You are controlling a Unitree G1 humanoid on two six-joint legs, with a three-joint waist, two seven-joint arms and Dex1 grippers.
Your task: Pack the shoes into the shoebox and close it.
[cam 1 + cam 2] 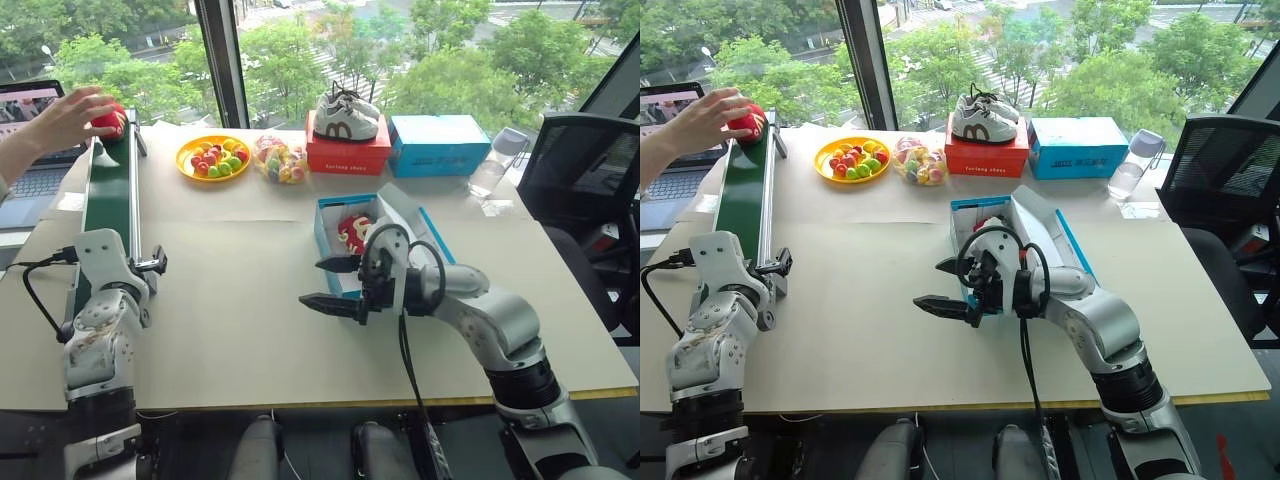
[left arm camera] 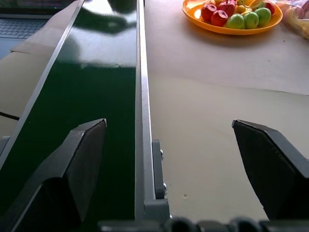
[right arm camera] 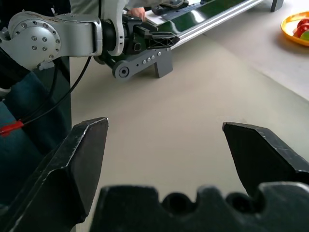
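Observation:
The blue shoebox [image 1: 322, 238] stands open at the middle of the table, its white-lined lid [image 1: 402, 212] raised on the right side. One red shoe [image 1: 352, 232] lies inside it. A second red shoe [image 1: 110, 121] sits at the far end of the green conveyor belt [image 1: 108, 190] under a person's hand [image 1: 62, 118]. My right gripper [image 1: 312, 282] hovers open just in front of the box, pointing left, nothing between its fingers. My left gripper [image 2: 169, 159] is open at the belt's near end, its fingers astride the belt's right rail.
Along the far edge stand an orange plate of fruit [image 1: 213, 157], a bag of sweets [image 1: 280, 160], a red box [image 1: 347, 157] topped by white sneakers [image 1: 345, 118], and a plainer blue box [image 1: 438, 145]. A laptop [image 1: 35, 170] lies far left, a bottle [image 1: 490, 175] and chair [image 1: 590, 170] at right.

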